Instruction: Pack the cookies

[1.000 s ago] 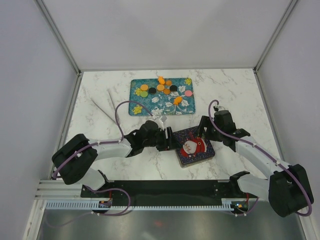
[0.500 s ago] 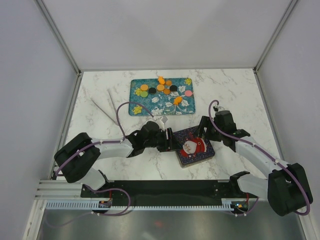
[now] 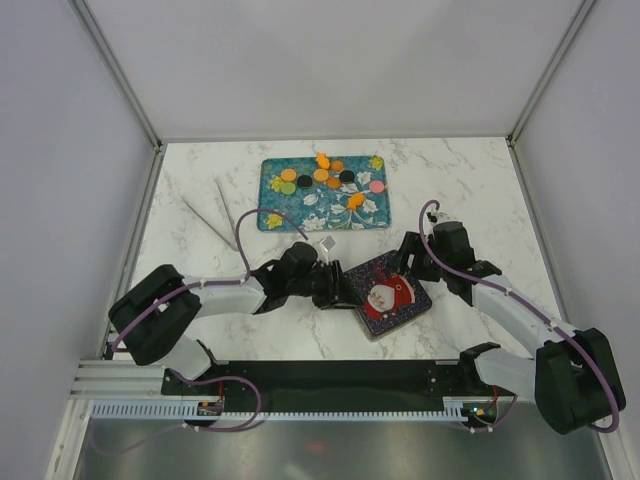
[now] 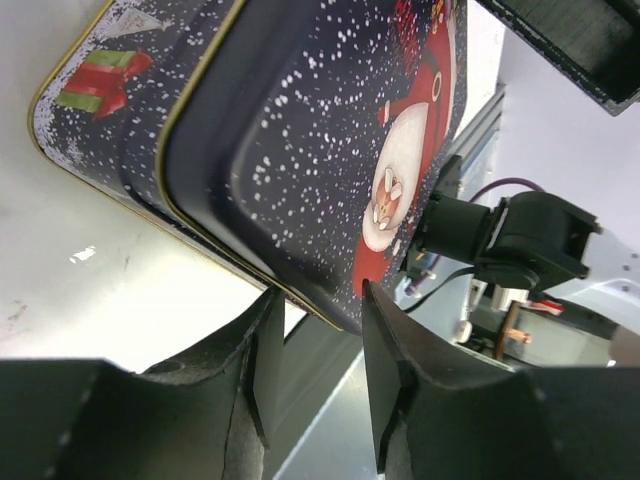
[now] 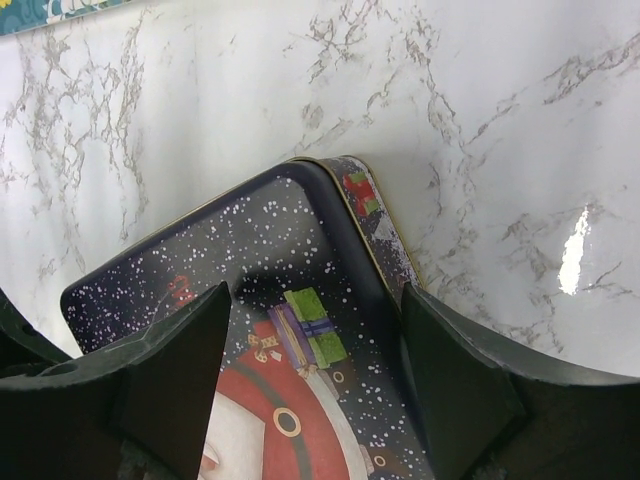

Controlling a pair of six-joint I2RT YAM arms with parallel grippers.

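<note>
The cookies point(image 3: 322, 177), small orange, black, green and pink discs, lie on a teal flowered tray point(image 3: 300, 215) at the back of the table. A dark Santa tin point(image 3: 388, 295) sits in front, between the arms. My left gripper point(image 3: 343, 287) is at the tin's left edge; in the left wrist view its jaws pinch the lid's gold-rimmed edge point(image 4: 322, 312) at their tips. My right gripper point(image 3: 408, 262) hovers open over the tin's far right corner, its fingers point(image 5: 455, 385) spread across the lid point(image 5: 300, 330) with nothing held.
Thin metal tongs point(image 3: 213, 214) lie on the marble left of the tray. A small white piece point(image 3: 328, 243) of my left gripper shows between tray and tin. The tray's corner point(image 5: 40, 8) shows in the right wrist view. White walls enclose the table.
My left jaws have narrowed onto the tin's left edge, and the tin has shifted slightly right and turned. The right jaws have closed a little.
</note>
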